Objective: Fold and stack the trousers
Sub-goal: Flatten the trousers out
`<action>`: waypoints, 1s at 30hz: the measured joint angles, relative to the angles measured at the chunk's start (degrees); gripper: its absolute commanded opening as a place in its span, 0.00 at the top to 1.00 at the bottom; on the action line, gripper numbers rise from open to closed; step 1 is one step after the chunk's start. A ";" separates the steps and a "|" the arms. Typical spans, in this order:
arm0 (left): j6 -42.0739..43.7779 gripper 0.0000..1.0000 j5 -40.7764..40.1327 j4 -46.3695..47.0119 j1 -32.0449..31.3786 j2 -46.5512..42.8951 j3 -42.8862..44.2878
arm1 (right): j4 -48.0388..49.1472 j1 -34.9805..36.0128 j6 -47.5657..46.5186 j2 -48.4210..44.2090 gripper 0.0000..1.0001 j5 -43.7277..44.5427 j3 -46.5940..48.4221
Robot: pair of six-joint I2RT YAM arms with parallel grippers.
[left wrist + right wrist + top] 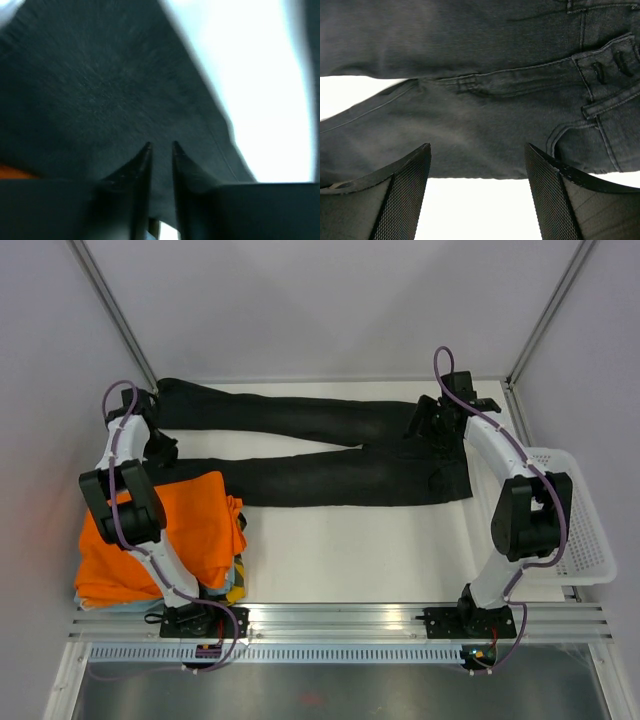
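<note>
The black trousers point(330, 455) lie flat across the far half of the table, waist at the right and both legs running left. My left gripper point(160, 448) is at the leg ends. In the left wrist view it point(161, 145) is nearly closed, with dark trouser cloth point(100, 90) in the narrow gap; that view is blurred. My right gripper point(428, 425) hovers over the waist. In the right wrist view it point(477, 145) is wide open above the edge of the trousers point(485, 125), with nothing between the fingers.
A bright orange garment point(190, 520) tops a pile of folded clothes at the near left, just below the lower trouser leg. A white mesh basket point(585, 530) stands off the right edge. Bare white table point(350, 550) lies in front of the trousers.
</note>
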 measured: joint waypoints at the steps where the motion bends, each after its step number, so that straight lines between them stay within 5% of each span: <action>1: -0.68 0.88 0.35 -0.07 0.00 1.95 -0.76 | 0.09 0.00 0.02 0.81 0.20 0.04 0.00; 3: -1.79 0.98 0.72 -0.09 0.00 5.53 -1.99 | 0.37 0.00 0.09 2.19 0.20 0.24 0.00; 15: -6.69 0.98 1.66 3.58 0.00 11.96 -3.61 | 2.97 0.00 2.10 14.82 0.20 1.86 6.95; 30: -12.61 0.98 -0.61 3.74 -2.89 27.52 21.20 | 2.62 -0.02 1.09 28.65 0.19 2.93 18.34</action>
